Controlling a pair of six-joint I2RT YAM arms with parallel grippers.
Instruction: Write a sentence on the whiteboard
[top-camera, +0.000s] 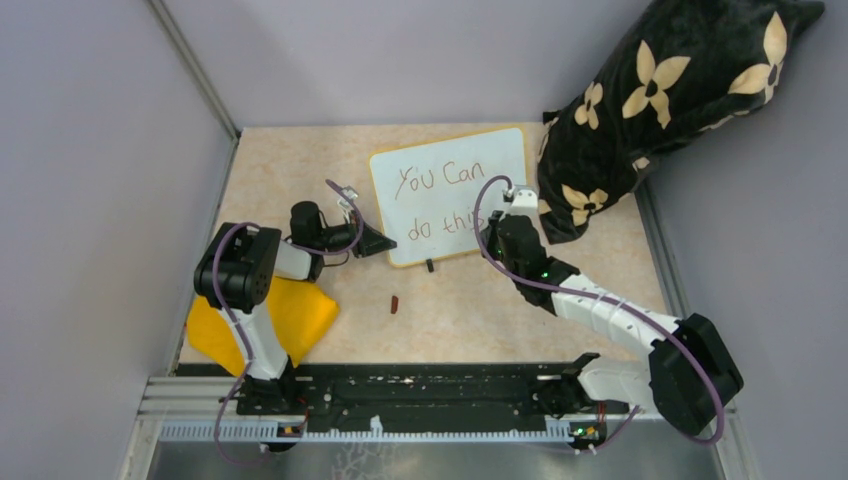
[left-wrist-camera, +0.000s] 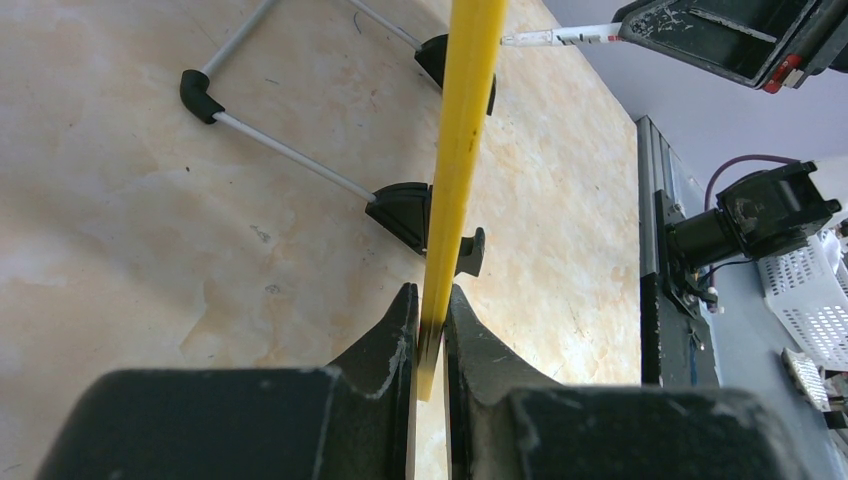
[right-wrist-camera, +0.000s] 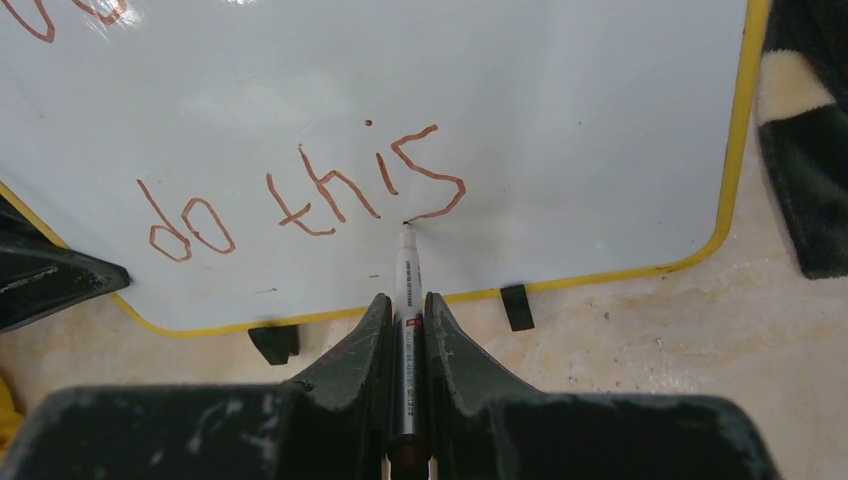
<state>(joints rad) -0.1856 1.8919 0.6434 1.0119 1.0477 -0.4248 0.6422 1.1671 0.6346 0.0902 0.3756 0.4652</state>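
Behind right tool (top-camera: 490, 233), end of sentence (top-camera: 440, 182)

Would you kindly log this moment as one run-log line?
left end effector: shut on whiteboard frame | right end effector: shut on marker, tip at the final s | sentence: You can do this, no full stop visible

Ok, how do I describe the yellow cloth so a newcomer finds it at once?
Find the whiteboard mid-table. Look to the near left corner: the yellow cloth lies there, partly hidden by the left arm. It is the only broad yellow patch; the board's frame is thin.
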